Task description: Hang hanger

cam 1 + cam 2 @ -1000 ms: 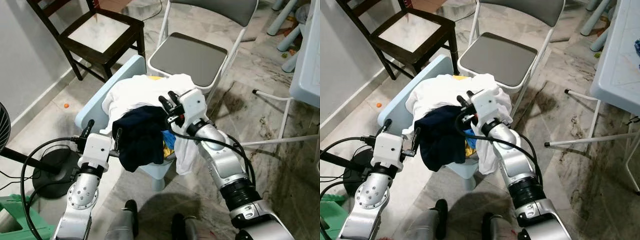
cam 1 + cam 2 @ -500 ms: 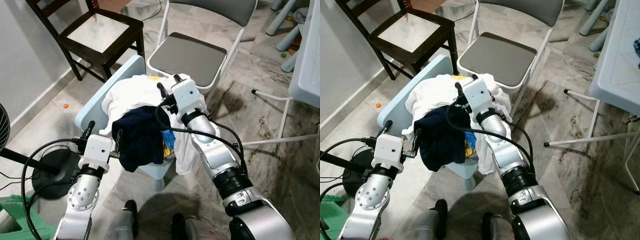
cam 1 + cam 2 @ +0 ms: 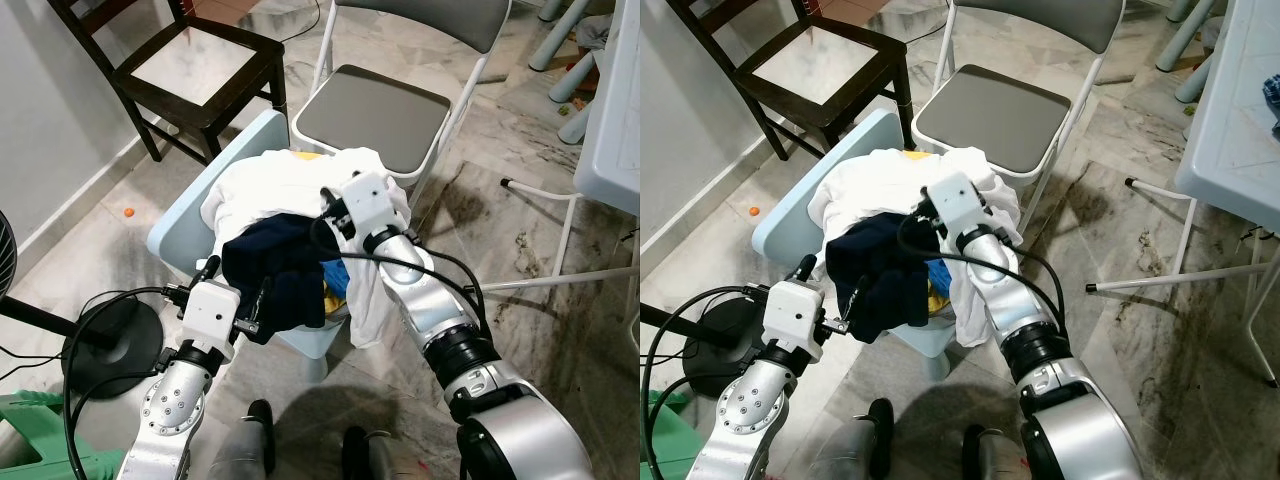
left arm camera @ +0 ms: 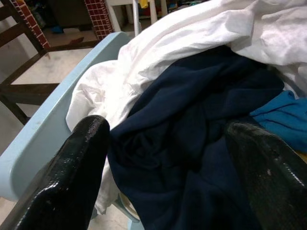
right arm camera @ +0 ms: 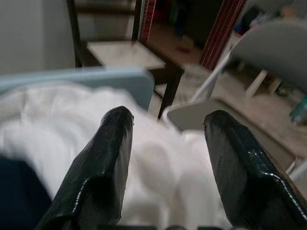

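Observation:
A heap of clothes lies on a light blue child's chair [image 3: 185, 225]: a white cloth [image 3: 265, 185] on top, a navy cloth [image 3: 275, 265] in front, and a bit of bright blue cloth [image 3: 335, 275]. My right gripper [image 3: 325, 210] hovers open over the top of the heap, where white meets navy; its fingers [image 5: 112, 158] stand apart above the white cloth [image 5: 158, 163]. My left gripper [image 3: 238, 288] is open at the heap's near lower edge. Its fingers [image 4: 81, 158] straddle the navy cloth [image 4: 192, 124] without closing on it.
A grey folding chair [image 3: 375, 105] stands just behind the heap, and a dark wooden chair [image 3: 195, 65] is at the back left. A fan base [image 3: 100, 345] with cables sits at my left. A white table [image 3: 610, 140] and thin white rods [image 3: 545, 190] are on the right.
My left gripper has moved right, up against the navy cloth. My right gripper went out over the white cloth, then drew back a little toward the navy cloth.

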Robot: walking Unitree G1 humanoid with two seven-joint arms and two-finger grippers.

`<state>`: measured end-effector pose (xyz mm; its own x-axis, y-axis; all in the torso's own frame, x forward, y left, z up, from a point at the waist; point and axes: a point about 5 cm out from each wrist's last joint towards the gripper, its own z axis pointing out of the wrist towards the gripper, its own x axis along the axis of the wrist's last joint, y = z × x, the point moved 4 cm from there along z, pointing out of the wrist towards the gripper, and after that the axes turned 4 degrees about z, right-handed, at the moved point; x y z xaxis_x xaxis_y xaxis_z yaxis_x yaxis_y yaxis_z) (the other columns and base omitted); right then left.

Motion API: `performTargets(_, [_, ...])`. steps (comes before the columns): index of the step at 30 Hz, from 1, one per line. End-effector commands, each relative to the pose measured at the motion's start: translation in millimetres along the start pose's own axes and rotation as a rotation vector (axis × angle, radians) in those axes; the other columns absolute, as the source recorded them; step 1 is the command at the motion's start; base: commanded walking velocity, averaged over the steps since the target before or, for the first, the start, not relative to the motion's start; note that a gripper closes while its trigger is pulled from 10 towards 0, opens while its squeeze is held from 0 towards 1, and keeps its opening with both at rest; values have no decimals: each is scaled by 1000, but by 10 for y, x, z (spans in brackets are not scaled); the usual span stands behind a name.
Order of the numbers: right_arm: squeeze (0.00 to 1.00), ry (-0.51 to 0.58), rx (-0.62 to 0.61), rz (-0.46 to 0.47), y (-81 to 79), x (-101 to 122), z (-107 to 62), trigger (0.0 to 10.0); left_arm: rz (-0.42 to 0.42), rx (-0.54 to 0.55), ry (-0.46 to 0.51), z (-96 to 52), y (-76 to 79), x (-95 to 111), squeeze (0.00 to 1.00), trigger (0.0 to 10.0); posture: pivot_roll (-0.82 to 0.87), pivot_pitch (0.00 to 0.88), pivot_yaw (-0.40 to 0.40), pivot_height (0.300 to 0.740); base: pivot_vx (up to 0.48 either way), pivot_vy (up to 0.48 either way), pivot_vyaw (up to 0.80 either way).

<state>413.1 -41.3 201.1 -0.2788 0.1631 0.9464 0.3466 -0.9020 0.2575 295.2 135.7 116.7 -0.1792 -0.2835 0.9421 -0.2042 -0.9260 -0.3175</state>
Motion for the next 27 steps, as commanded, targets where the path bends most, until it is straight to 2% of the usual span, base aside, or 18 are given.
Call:
performTargets(1, [0,53,-11,11,30,130,20,10000,-3,-12,-5,-48,25,-9,0,10000,331,307,-62,740,0,0,0])
performTargets(4, [0,-27,-15,-28,80,-9,25,10000,-4,-14,-6,-45,27,-10,0,10000,330,305,-64,740,0,0,0])
performTargets(8, [0,-228,47,-39,27,-420,-64,10000,-6,-16,-5,-39,36,-9,0,10000,328,306,-66,740,0,0,0])
performTargets(10, [0,-251,33,-101,58,-501,-103,10000,-6,-16,-6,-38,38,-10,0,10000,330,307,-66,740,0,0,0])
performTargets(15, [0,-302,53,-116,9,-630,-153,10000,-6,-17,-8,-43,37,-12,0,10000,333,309,-62,740,0,0,0])
performTargets(16, [0,-313,65,-104,-25,-659,-166,4431,-6,-18,-8,-44,36,-12,0,10000,334,309,-61,740,0,0,0])
performTargets(17, [0,-320,74,-95,-46,-676,-171,4431,-5,-18,-8,-46,36,-12,0,10000,335,309,-61,740,0,0,0])
performTargets(18, [0,-334,86,-75,-79,-712,-190,0,-4,-18,-9,-47,34,-13,0,10000,336,310,-60,740,0,0,0])
performTargets(20, [0,-363,116,-44,-152,-793,-239,0,-1,-16,-11,-50,26,-19,0,10000,337,310,-60,740,0,0,0])
performTargets(27, [0,-370,134,-4,-195,-836,-276,0,3,-11,-11,-51,12,-19,0,10000,337,310,-61,740,0,0,0])
